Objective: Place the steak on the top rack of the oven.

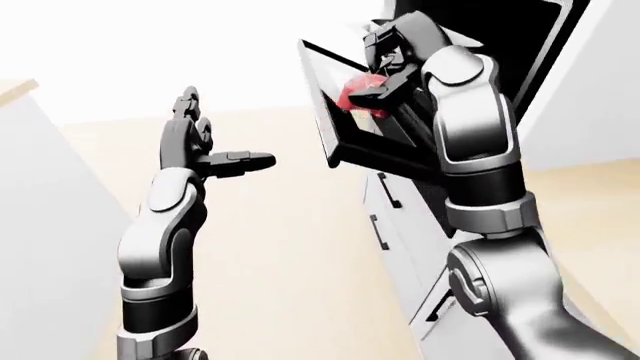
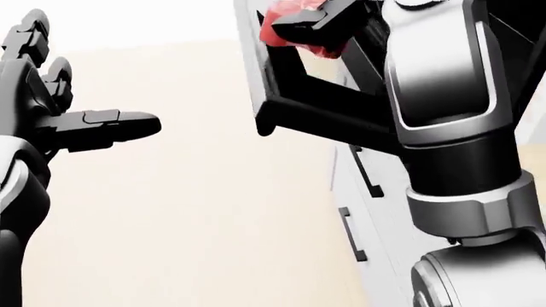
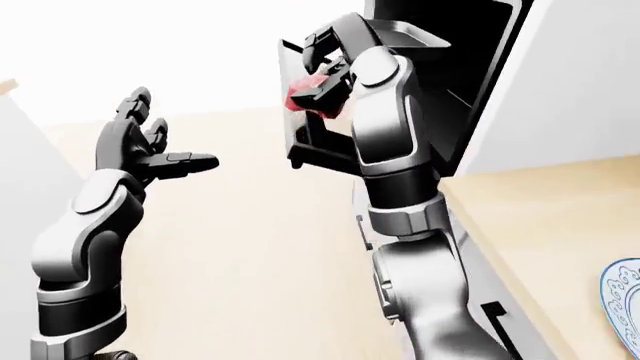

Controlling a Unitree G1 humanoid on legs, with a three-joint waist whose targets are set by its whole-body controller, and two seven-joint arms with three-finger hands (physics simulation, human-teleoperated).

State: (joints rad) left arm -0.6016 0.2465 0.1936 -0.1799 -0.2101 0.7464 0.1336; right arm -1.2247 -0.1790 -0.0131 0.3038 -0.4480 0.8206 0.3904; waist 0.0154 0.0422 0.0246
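Red meat shows between dark fingers near the top of each view: the steak (image 1: 362, 93) is pinched in the right hand (image 1: 385, 71), with one finger lying across its face and others curled behind it. The hand holds it up high, just over the open oven door (image 1: 335, 124), which juts out toward the upper middle of the left-eye view as a black slab with a pale rim. The right arm (image 1: 475, 150) rises almost straight up from the lower right of the frame, forearm upright and wrist bent over toward the oven (image 3: 455, 82), whose black cavity fills the upper right corner.

Over on the left side of the frame, the left hand (image 1: 195, 142) is raised and holds nothing. Its fingers are spread, two pointing upward and a third sticking out sideways toward the door, well apart from it. The left forearm stands near upright, elbow bent low.

Much is hard to read. Only a part of the steak shows in any view; the head view cuts it off at the top edge. Inside the oven is flat black, so the racks cannot be made out, and I cannot tell whether the steak is touching the door or held clear above it. White drawers (image 1: 395, 225) with dark handles run down below the door. A patterned plate (image 3: 622, 300) is cut off at the lower right edge of the right-eye view, sitting on a pale wooden counter (image 3: 540, 217).
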